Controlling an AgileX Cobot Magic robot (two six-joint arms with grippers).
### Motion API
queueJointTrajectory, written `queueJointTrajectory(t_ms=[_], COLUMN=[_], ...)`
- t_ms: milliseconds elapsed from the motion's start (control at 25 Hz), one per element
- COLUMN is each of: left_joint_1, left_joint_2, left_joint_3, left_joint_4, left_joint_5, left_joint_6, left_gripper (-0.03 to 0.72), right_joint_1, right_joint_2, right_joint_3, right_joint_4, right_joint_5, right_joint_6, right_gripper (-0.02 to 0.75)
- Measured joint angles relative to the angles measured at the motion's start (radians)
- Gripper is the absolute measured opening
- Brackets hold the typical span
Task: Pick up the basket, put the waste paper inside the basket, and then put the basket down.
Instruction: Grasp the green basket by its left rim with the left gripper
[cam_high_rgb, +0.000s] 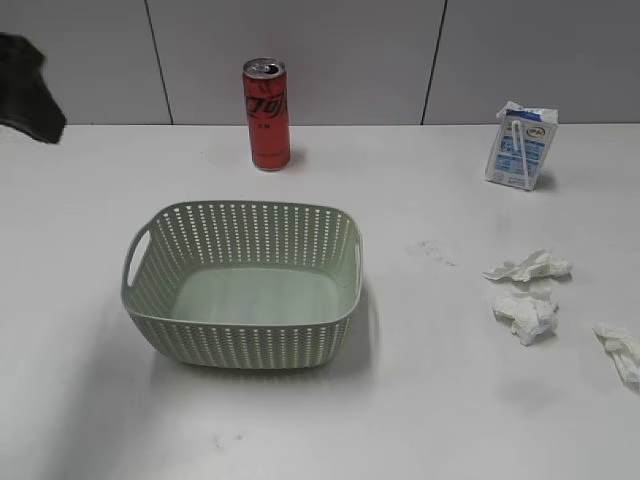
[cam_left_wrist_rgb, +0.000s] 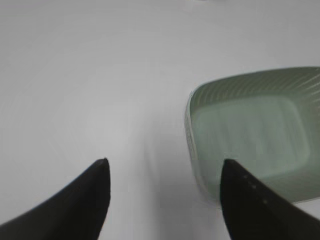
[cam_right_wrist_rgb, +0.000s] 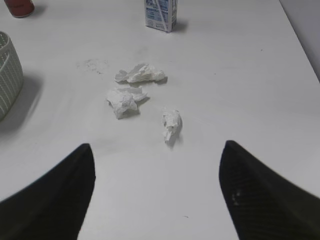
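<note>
my left gripper (cam_left_wrist_rgb: 165, 200) hangs wide open with nothing in it, above bare table, the basket (cam_high_rgb: 243, 285) just to its right. my right gripper (cam_right_wrist_rgb: 157, 192) is spread wide and empty too, hovering near of the waste paper (cam_right_wrist_rgb: 125, 100). the basket sits flat on the table left of centre, empty, one cut-out handle facing left. the three wads lie close together at the right, well apart from it. i judge this the very start: the pickup is not yet done. next i'd bring the left jaws over the left rim by the handle and close there, keeping the lift level. the table (cam_high_rgb: 420, 400) is plain white, lightly scuffed; a red can (cam_high_rgb: 266, 113) and a milk carton (cam_high_rgb: 521, 146) stand far, before a grey panelled wall.
</note>
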Motion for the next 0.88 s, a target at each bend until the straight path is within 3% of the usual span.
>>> queueJointTrajectory(t_ms=[120, 240, 760, 880], left_joint_1=[-0.087, -0.126, -0.13, -0.13], left_joint_2=[0.14, 0.27, 0.61, 0.637], left_joint_3=[-0.047, -0.075, -0.101, -0.101], left_joint_4=[0.125, 0.14, 0.013, 0.012], left_joint_5=[0.055, 0.062, -0.051, -0.054], left_joint_6=[-0.09, -0.148, -0.177, -0.177], left_gripper=[0.521, 0.52, 0.517, 0.455], right_joint_1=[0.0, 0.0, 0.0, 0.0], right_joint_2=[0.0, 0.0, 0.0, 0.0], right_joint_3=[0.0, 0.0, 0.0, 0.0], right_joint_4=[0.0, 0.0, 0.0, 0.0], right_joint_5=[0.0, 0.0, 0.0, 0.0], right_joint_6=[0.0, 0.0, 0.0, 0.0], right_gripper=[0.582, 0.582, 0.582, 0.582])
